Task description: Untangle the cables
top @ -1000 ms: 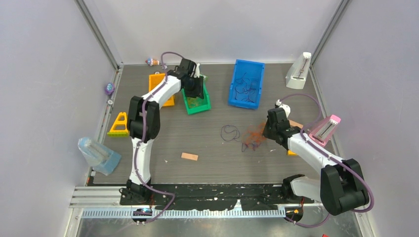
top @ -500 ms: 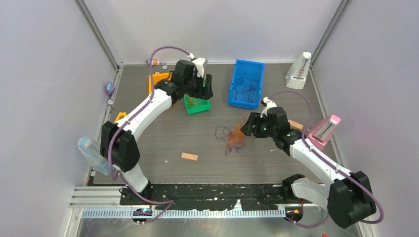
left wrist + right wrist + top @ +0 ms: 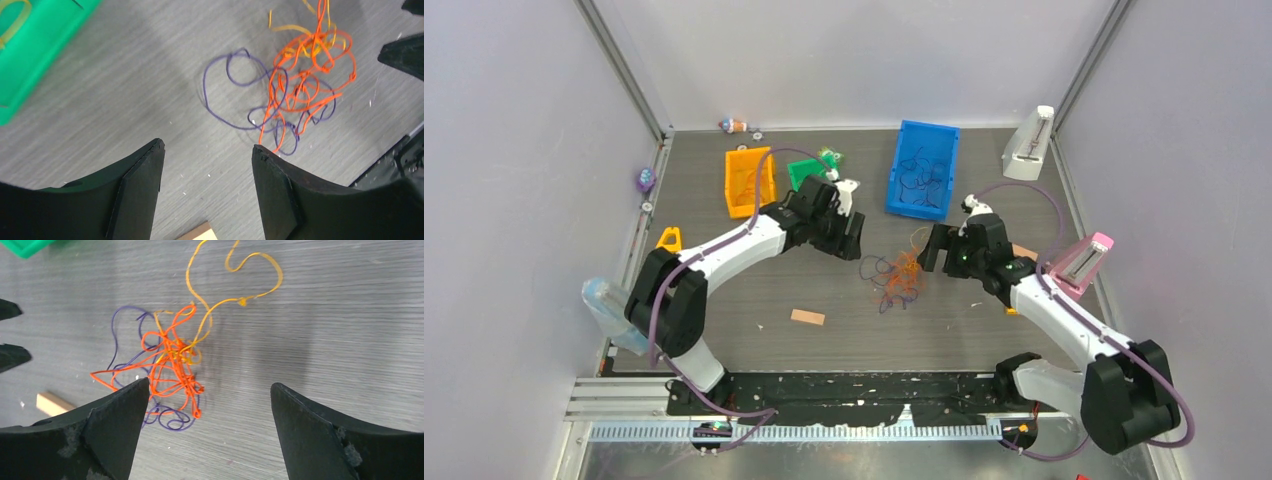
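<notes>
Top view: the tangle (image 3: 896, 272) lies loose on the tabletop (image 3: 824, 290). Your left pincer (image 3: 852, 240) sits just left of the tangle and your right pincer (image 3: 932, 250) just right of it. Neither touches it.

Left wrist: your left pincer is spread wide and holds nothing. The tangle lies ahead of it, with its purple loop (image 3: 204, 92) nearest the fingers.

Right wrist: your right pincer is also spread and empty. The tangle lies ahead, off the left finger, and a yellow strand (image 3: 242, 301) trails out beyond it.

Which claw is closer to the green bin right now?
Left. The left claw is a short way from the green bin, between it and the cable tangle. The right claw is on the other side of the tangle, clearly farther from the bin.
</notes>
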{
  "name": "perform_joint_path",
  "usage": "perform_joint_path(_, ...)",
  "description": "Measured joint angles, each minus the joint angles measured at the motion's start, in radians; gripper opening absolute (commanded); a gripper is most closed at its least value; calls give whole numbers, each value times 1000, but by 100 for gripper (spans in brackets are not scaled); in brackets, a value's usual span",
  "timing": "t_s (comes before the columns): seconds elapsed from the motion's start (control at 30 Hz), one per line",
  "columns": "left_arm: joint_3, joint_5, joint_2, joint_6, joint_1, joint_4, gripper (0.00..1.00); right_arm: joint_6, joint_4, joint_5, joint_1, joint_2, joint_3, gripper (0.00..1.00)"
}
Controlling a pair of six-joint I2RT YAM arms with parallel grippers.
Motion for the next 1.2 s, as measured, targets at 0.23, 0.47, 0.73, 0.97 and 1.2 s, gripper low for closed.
perform_joint_path(0.23,-58,121,26,50,-11,34,66,-2,96,-134,34,125,0,95)
perform_joint_path(0.47,-68,214,89,100,-31,104,65,-5,134,-134,100,248,35,88)
perform_joint_path(0.73,-67,237,159,126,-77,127,53,11,126,6,111,306,49,13)
perform_joint_path(0.97,-31,218,210,131,-89,132,48,15,128,55,109,231,24,8)
perform_joint_path(1.2,2,150,240,126,-91,143,49,18,123,64,109,229,23,5)
